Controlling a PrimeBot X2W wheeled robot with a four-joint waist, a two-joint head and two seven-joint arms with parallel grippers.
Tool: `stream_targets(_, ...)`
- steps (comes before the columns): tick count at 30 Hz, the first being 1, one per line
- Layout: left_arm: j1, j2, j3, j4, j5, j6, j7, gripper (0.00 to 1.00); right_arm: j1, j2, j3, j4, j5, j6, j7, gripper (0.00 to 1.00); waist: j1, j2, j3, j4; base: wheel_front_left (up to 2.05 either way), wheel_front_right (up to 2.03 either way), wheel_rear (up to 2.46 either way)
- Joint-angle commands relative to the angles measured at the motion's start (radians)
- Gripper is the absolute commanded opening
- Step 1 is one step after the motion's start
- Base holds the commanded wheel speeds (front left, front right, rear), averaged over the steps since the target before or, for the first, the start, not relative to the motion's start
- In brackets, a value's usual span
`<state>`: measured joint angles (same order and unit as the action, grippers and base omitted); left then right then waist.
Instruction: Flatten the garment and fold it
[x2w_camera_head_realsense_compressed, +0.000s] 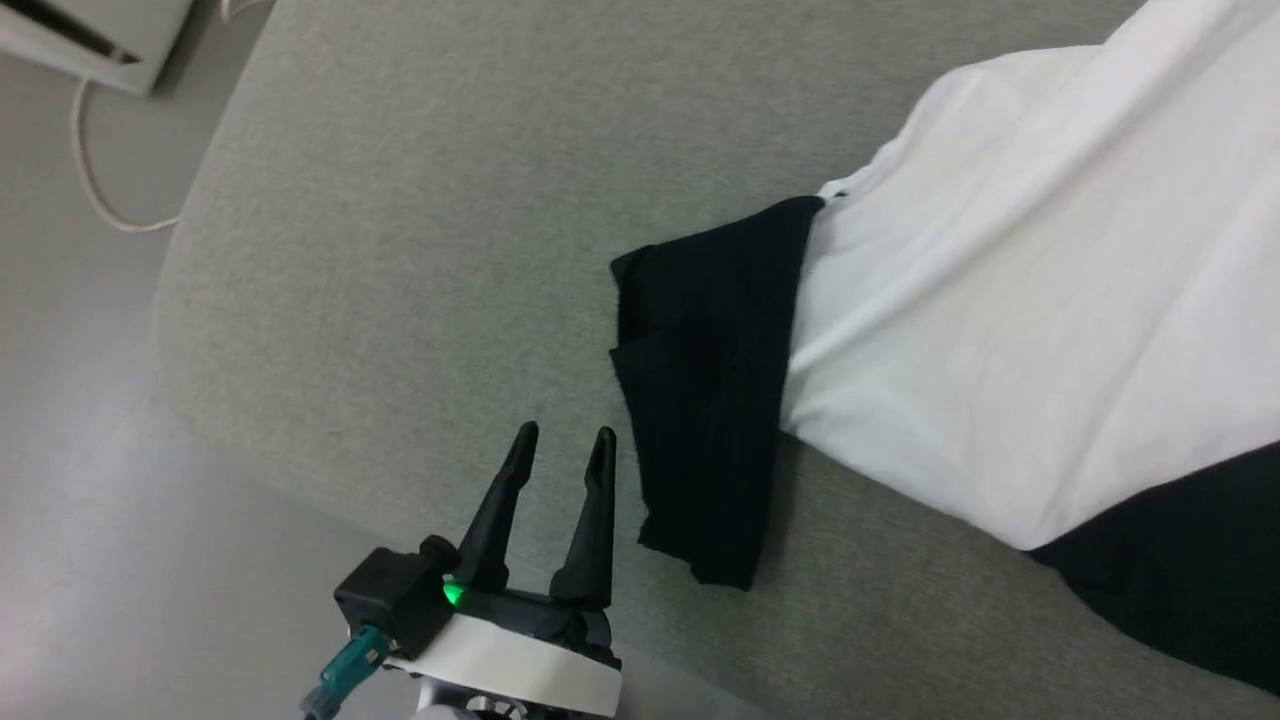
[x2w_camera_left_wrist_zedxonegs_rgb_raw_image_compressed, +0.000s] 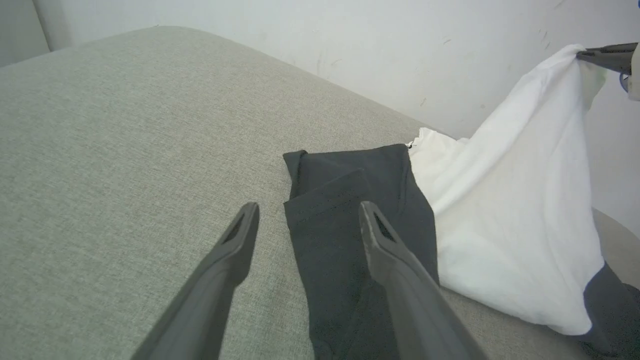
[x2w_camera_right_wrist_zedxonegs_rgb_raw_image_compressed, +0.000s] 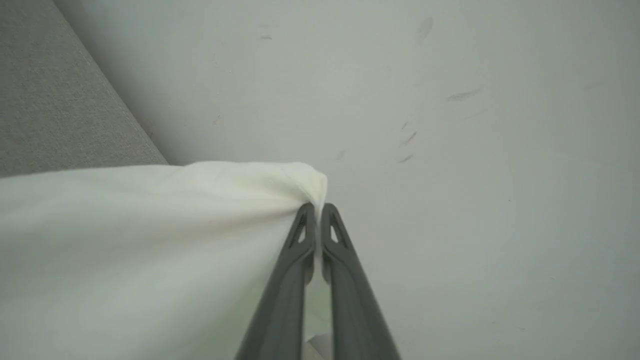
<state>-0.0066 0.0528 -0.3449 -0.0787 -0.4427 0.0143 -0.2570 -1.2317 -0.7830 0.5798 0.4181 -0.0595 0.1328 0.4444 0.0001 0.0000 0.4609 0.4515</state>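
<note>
Garment (x2w_camera_head_realsense_compressed: 1020, 330): lying on grey bench (x2w_camera_head_realsense_compressed: 400, 250), white corner lifted, black sleeve (x2w_camera_head_realsense_compressed: 700, 380) flat.
Right gripper (x2w_camera_right_wrist_zedxonegs_rgb_raw_image_compressed: 316, 209): pinched tight on white corner.
Left gripper (x2w_camera_head_realsense_compressed: 566, 436): fingers wide, empty, just beside sleeve.

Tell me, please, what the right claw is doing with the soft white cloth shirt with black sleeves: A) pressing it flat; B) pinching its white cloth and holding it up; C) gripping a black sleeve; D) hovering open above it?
B: the right claw is shut on a white edge of the soft white cloth shirt, raised above the grey fabric surface.
</note>
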Motion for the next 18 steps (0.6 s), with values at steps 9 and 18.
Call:
stream_targets(9, -0.044, -0.003, -0.024, 0.001, -0.022, 0.013, -0.005, 1.00, -0.073, 0.052, 0.038, 0.132, -0.013, -0.002, -0.053, 1.00, -0.0001, 0.0000, 0.069, 0.044, 0.00, 0.00, 0.00)
stream_targets(18, -0.050, -0.003, 0.004, 0.013, -0.005, 0.018, -0.005, 1.00, -0.047, 0.114, -0.011, 0.175, 0.071, -0.002, -0.088, 1.00, -0.0001, 0.0000, -0.014, -0.043, 0.00, 0.00, 0.00)
